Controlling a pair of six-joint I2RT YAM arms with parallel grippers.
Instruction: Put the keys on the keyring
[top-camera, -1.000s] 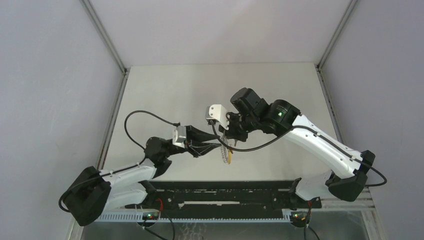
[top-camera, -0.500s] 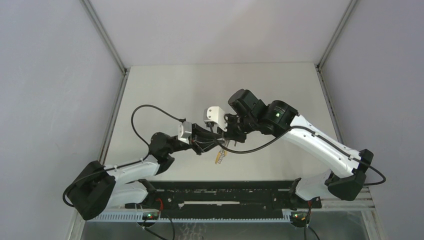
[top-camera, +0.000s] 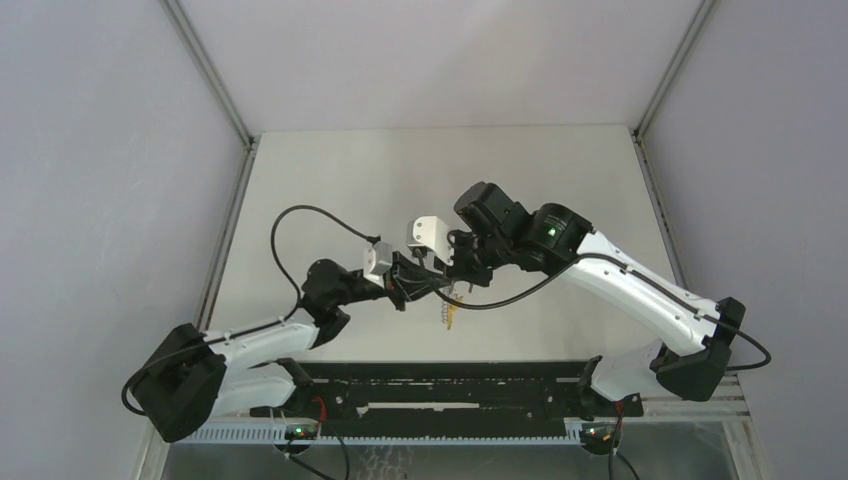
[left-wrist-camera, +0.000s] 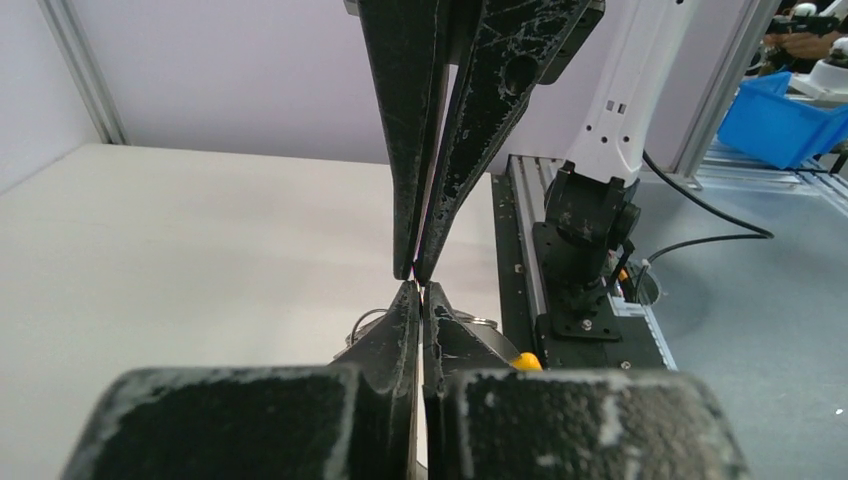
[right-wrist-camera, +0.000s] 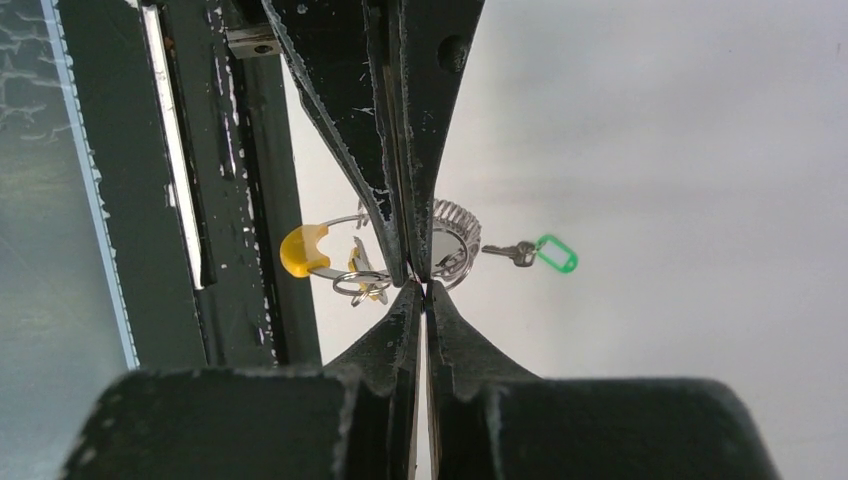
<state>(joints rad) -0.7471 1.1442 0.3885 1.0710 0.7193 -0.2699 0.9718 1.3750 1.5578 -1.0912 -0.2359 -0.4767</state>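
Note:
My left gripper (top-camera: 437, 288) and right gripper (top-camera: 453, 281) are both shut and meet tip to tip above the table. The grey beaded keyring (right-wrist-camera: 459, 226) hangs at that meeting point, pinched in both sets of jaws as far as I can see. The yellow-headed key (right-wrist-camera: 303, 250) dangles from small rings on it, and shows below the grippers in the top view (top-camera: 450, 316). The green-headed key (right-wrist-camera: 556, 253) lies apart on the table, hidden by the arms in the top view. In the left wrist view, the keyring (left-wrist-camera: 362, 325) and yellow head (left-wrist-camera: 527, 360) show behind my left gripper (left-wrist-camera: 418, 288).
The black base rail (top-camera: 450, 385) runs along the table's near edge, just below the hanging keys. Frame posts (top-camera: 210, 75) stand at the back corners. A black cable (top-camera: 300, 215) loops above the left arm.
My left arm has reached farther forward and closed up against the right gripper's tips. The right gripper has barely moved. The hanging yellow key swung a little left.

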